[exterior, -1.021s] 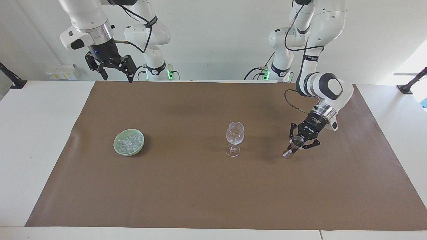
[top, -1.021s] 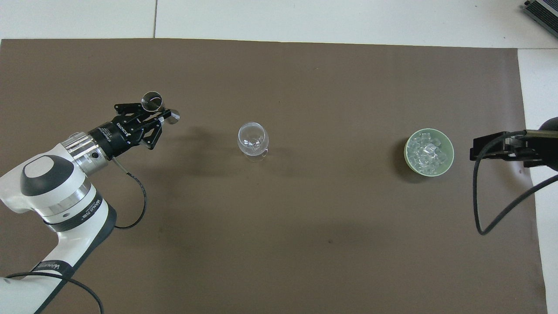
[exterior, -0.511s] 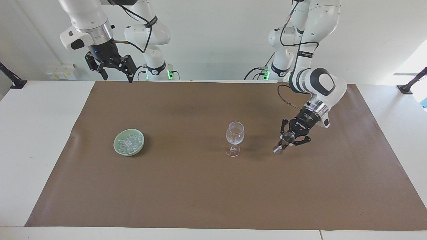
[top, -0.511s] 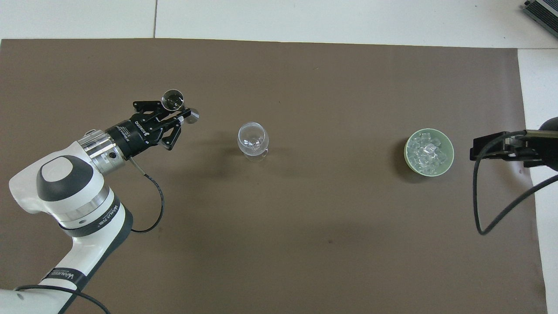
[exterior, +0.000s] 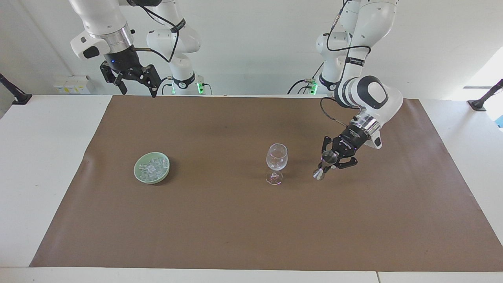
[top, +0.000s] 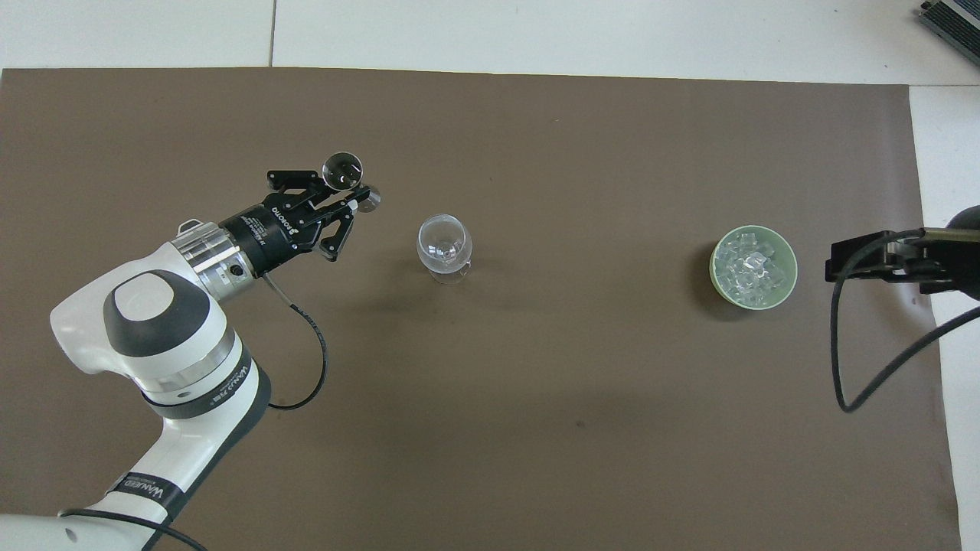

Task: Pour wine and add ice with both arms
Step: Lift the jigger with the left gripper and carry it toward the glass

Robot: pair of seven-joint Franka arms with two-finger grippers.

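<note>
Brown mat covers most of the white table.

Wine glass stands upright near the mat's middle; clear bowl, no liquid visible in it.

Green bowl sits toward the right arm's end of the table, well apart from the glass. The ice lies heaped inside it, small clear cubes filling the bowl.

Left gripper hangs low over the mat beside the glass, toward the left arm's end. Its fingers are clamped on a small metal jigger, double-ended, tilted, one cup mouth up. Cannot tell whether anything is in the cup.

Right gripper waits raised over the mat's edge at the right arm's end, fingers spread, nothing between them.
</note>
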